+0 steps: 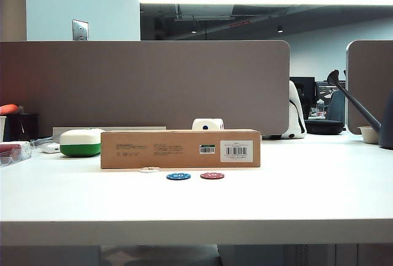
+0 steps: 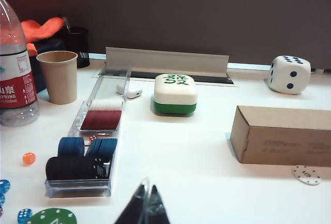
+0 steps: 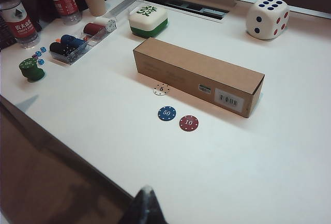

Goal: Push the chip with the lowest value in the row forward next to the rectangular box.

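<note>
While both closed, left pincer (image 2: 145,203), right pincer (image 3: 145,203) hold nothing.

I see die (image 3: 267,18) at back | green-white case (image 3: 148,19) | chip tray (image 2: 93,141) | cup (image 2: 57,76) | bottles (image 3: 14,14) | green chip stack (image 3: 31,69)

The white chip (image 3: 161,89) reads "5", the blue chip (image 3: 166,113) "50", the red chip (image 3: 189,123) "10". The rectangular box (image 3: 201,74) carries a barcode label (image 3: 228,99); its small print is unreadable. The water bottle (image 2: 14,74) shows "SPRING". The white-and-green case (image 2: 175,93) bears green characters.
</note>
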